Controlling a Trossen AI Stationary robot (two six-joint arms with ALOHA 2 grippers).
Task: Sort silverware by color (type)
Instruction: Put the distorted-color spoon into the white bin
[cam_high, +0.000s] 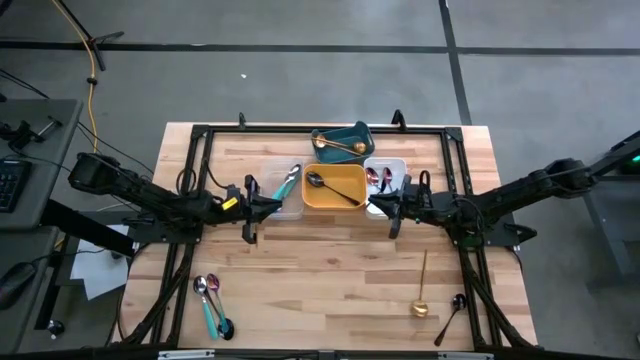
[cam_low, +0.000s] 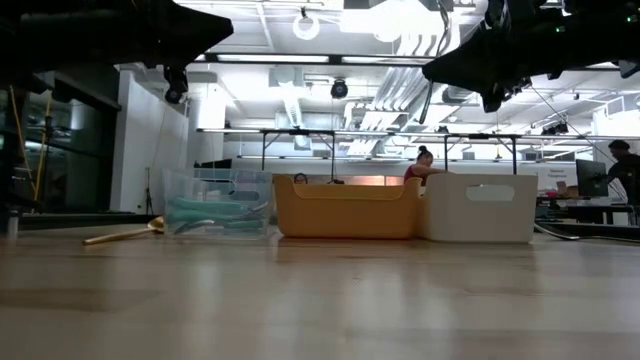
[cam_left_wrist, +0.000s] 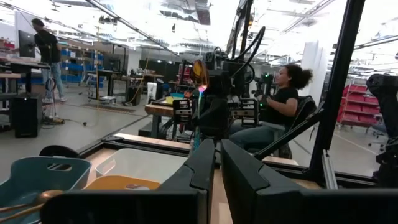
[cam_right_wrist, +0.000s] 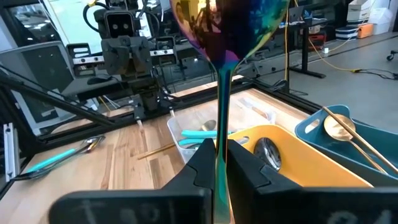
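Observation:
My right gripper (cam_right_wrist: 222, 149) hangs over the table beside the white tray (cam_high: 398, 166), shut on an iridescent pink-purple spoon (cam_right_wrist: 229, 25). My left gripper (cam_left_wrist: 217, 149) hangs shut and holds nothing beside the clear tray (cam_high: 278, 210), where a teal-handled spoon (cam_high: 288, 182) lies. A black spoon (cam_high: 335, 189) lies in the yellow tray (cam_high: 312, 200). A gold spoon (cam_high: 340, 147) lies in the teal tray (cam_high: 358, 132). Pink-purple spoons (cam_high: 378, 178) lie in the white tray. Loose on the table are a gold spoon (cam_high: 423, 290), a black spoon (cam_high: 452, 312), a pink spoon (cam_high: 204, 287) and a teal one (cam_high: 214, 316). My right gripper pinches the spoon's thin handle (cam_right_wrist: 221, 134) between its two fingers, which reach in level from the table's right side and lie across the handle. The spoon stands upright, bowl upward, clear of the table and the trays.
A black frame (cam_high: 300, 131) runs round the table top. Another gold spoon (cam_low: 125, 236) lies on the wood beside the clear tray. People sit and stand in the room beyond the far edge. Bare wood lies in the middle near part (cam_high: 330, 280).

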